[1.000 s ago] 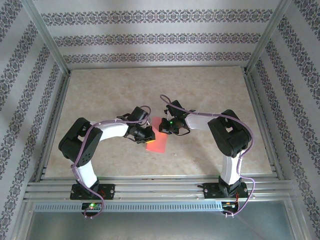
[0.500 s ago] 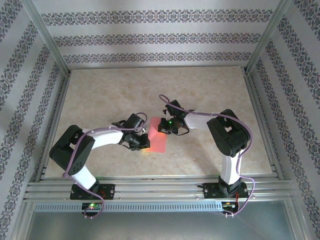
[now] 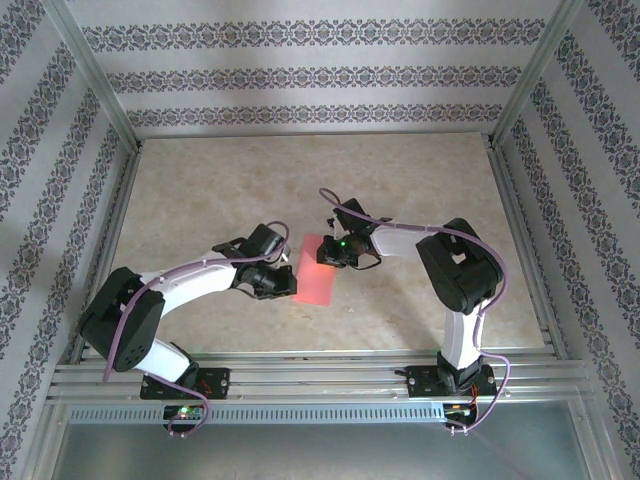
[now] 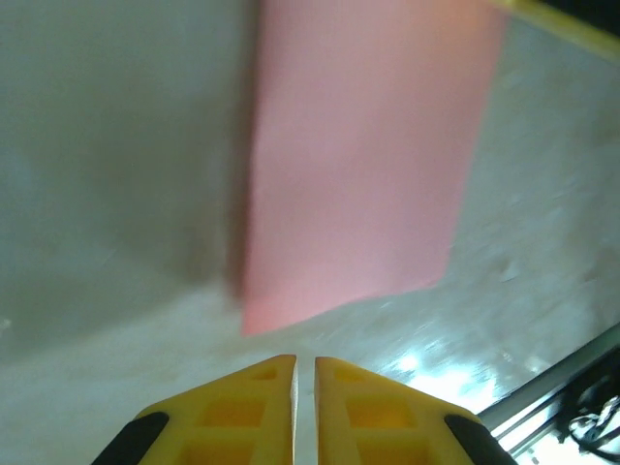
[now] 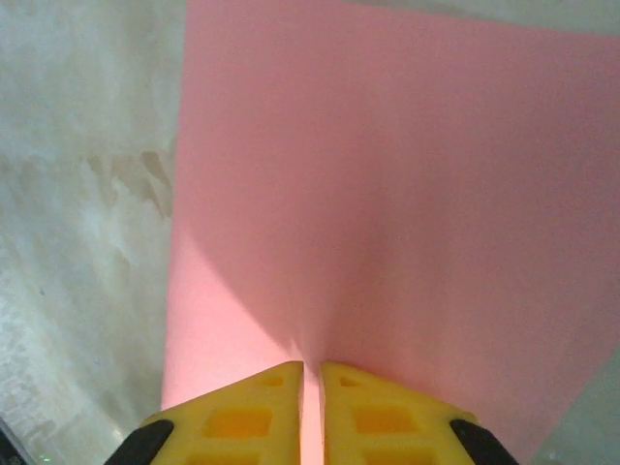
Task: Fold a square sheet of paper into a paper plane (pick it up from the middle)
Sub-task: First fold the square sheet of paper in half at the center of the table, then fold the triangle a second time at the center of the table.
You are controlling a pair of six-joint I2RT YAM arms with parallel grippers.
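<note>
closely, right jaws resting on pink sheet (image 5: pixel 387 194), left jaws closed, empty, sheet just ahead

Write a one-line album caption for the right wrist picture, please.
The right hand rests on the pink square sheet of paper with its yellow fingers, over a pale mottled table.
</note>
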